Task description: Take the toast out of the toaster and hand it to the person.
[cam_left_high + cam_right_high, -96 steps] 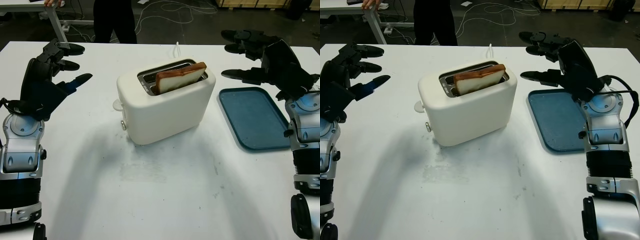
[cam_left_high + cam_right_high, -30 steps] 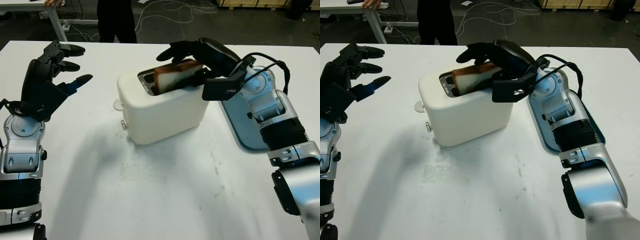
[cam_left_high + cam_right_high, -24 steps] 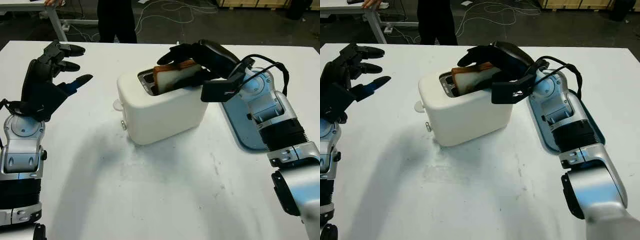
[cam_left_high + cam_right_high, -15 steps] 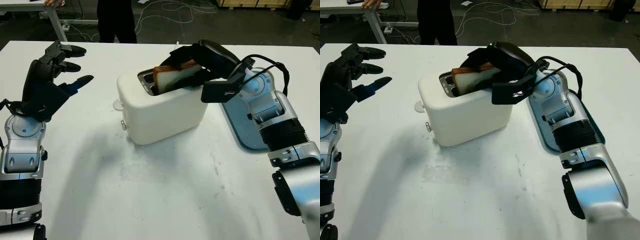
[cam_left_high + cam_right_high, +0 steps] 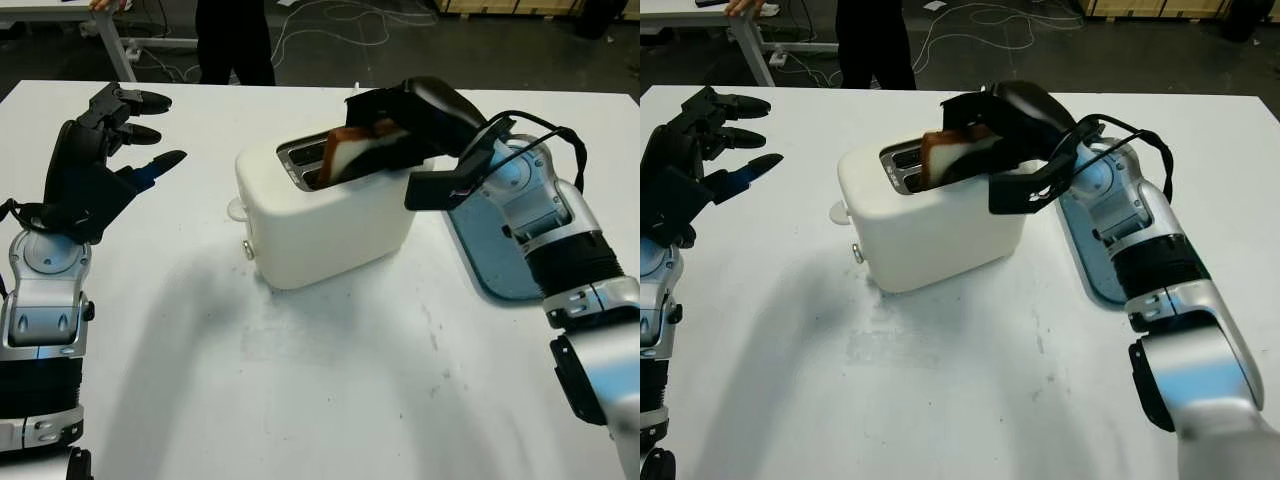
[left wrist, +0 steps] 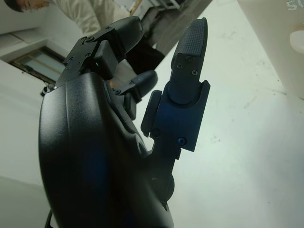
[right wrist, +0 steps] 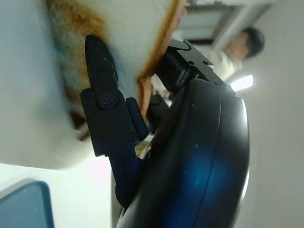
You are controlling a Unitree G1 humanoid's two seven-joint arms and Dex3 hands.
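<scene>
A white toaster (image 5: pixel 320 225) stands mid-table. A slice of toast (image 5: pixel 350 152) with a brown crust is tilted and half out of its slot. My right hand (image 5: pixel 395 125) is closing on the toast, fingers wrapped over its top and right end. Close up, the toast (image 7: pixel 90 52) fills the space beside the black thumb (image 7: pixel 109 128). My left hand (image 5: pixel 105 150) hovers open above the table's left side, far from the toaster. A person in dark trousers (image 5: pixel 232 40) stands beyond the table's far edge.
A blue tray (image 5: pixel 510 250) lies right of the toaster, partly under my right forearm. A white cable (image 5: pixel 355 98) runs from the toaster toward the far edge. The person's hand (image 5: pixel 103 5) rests on a desk at the far left.
My right hand is closing on the toast and has shifted it to the right, still in the slot. The left hand has stayed where it was.
</scene>
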